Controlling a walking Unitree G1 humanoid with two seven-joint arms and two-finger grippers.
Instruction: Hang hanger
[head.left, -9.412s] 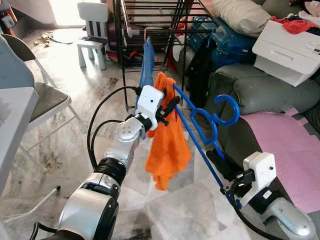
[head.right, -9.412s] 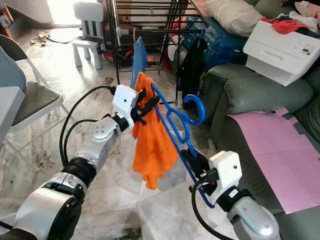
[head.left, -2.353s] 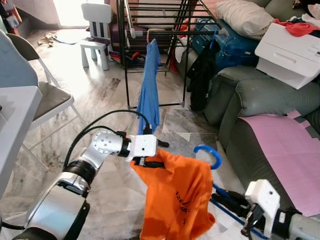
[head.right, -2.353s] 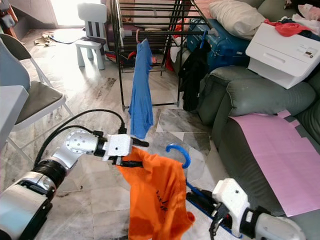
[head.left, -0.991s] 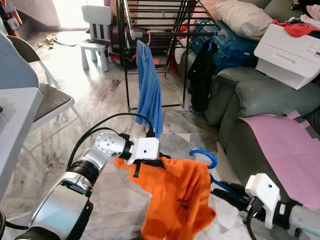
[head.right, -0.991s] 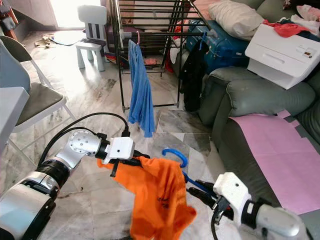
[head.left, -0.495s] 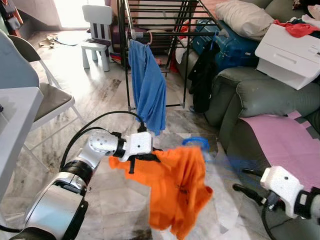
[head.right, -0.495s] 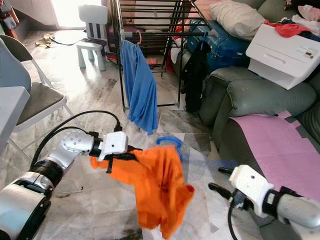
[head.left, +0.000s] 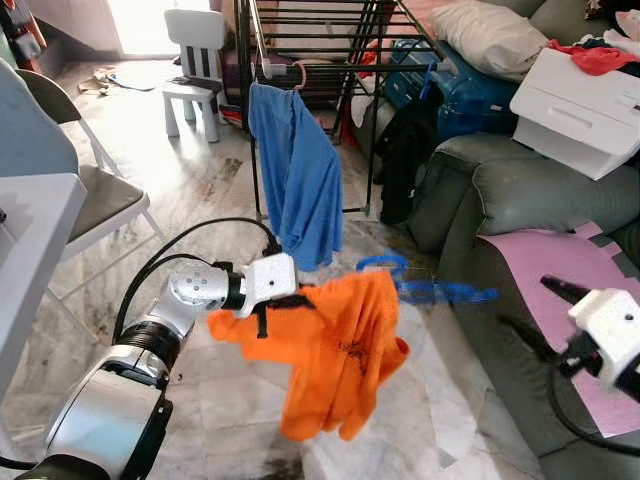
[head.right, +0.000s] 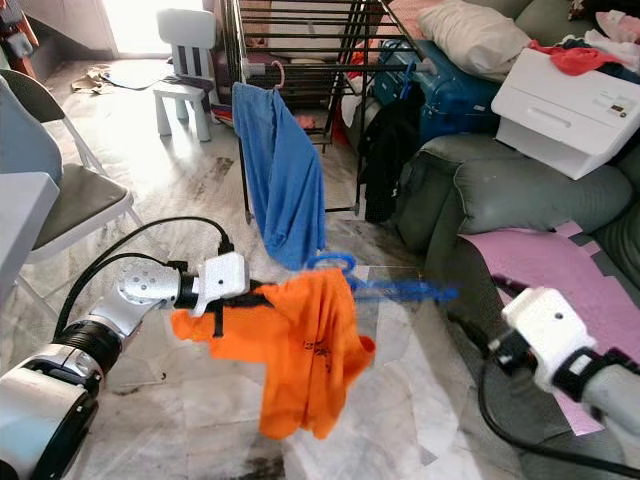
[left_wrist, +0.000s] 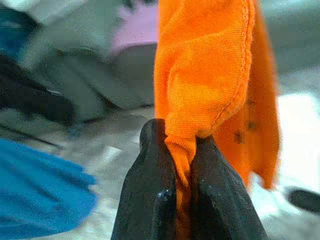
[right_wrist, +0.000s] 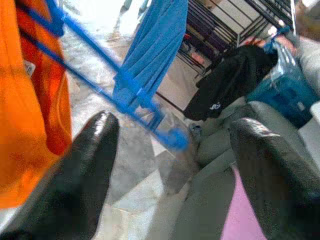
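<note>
My left gripper (head.left: 266, 306) is shut on a fold of the orange shirt (head.left: 340, 350), which hangs low over the floor; the left wrist view shows the pinched cloth (left_wrist: 210, 75) between the black fingers (left_wrist: 155, 165). A blue hanger (head.left: 425, 290), blurred, sticks out of the shirt's right side, its hook (head.left: 378, 264) above the collar. My right gripper (head.left: 540, 312) is off to the right over the sofa, open and empty, apart from the hanger. In the right wrist view the hanger's bars (right_wrist: 125, 80) lie beyond the spread fingers (right_wrist: 100, 140).
A black drying rack (head.left: 300, 40) stands ahead with a blue shirt (head.left: 300, 180) hanging on it. Right of it are a black garment (head.left: 405, 150), a grey sofa (head.left: 520, 190) with a pink mat (head.left: 530, 255) and a white box (head.left: 580, 95). A folding chair (head.left: 90, 195) is at the left.
My right gripper has let go of the hanger and drawn back to the right. The hanger and shirt have moved down and left, held by the left gripper alone.
</note>
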